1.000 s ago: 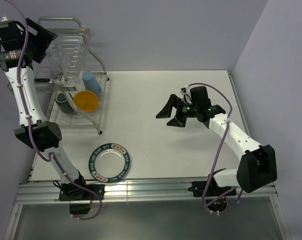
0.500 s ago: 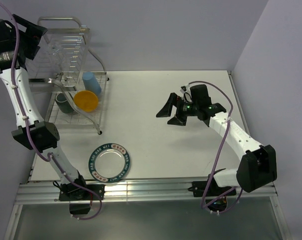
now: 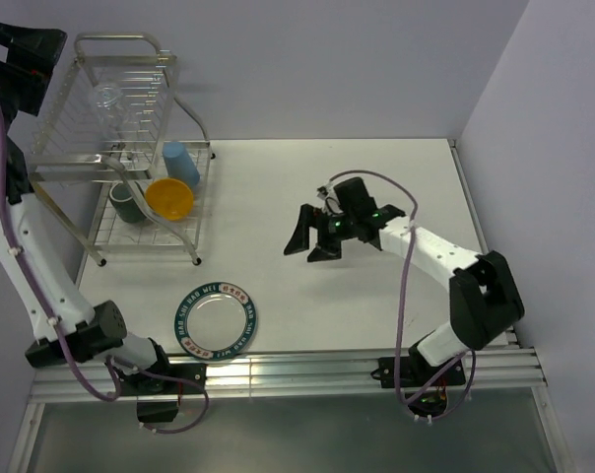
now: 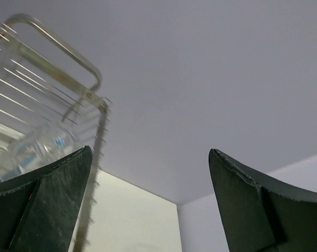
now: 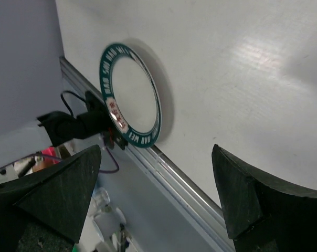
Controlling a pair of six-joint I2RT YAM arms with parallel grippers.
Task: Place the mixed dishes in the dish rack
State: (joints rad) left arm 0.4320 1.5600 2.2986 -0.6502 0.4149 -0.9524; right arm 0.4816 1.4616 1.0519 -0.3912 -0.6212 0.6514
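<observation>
Left gripper (image 4: 149,152) is hanging wide open, empty, by the dish rack (image 3: 115,39) top | glass (image 3: 107,96), mug (image 3: 125,204), bowl (image 3: 169,197) and blue cup (image 3: 179,163) are sitting racked | plate (image 3: 216,320) is lying flat at the table (image 3: 376,177) front | right gripper (image 3: 299,254) is hovering mid-table, jaws spread, holding nothing

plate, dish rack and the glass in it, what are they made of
The plate looks like glazed ceramic or melamine: white centre with soft glare, dark green lettered rim probably printed. The dish rack is thin wire with a bright chrome-like shine. The glass in its upper tier is see-through, either glass or clear plastic.
</observation>
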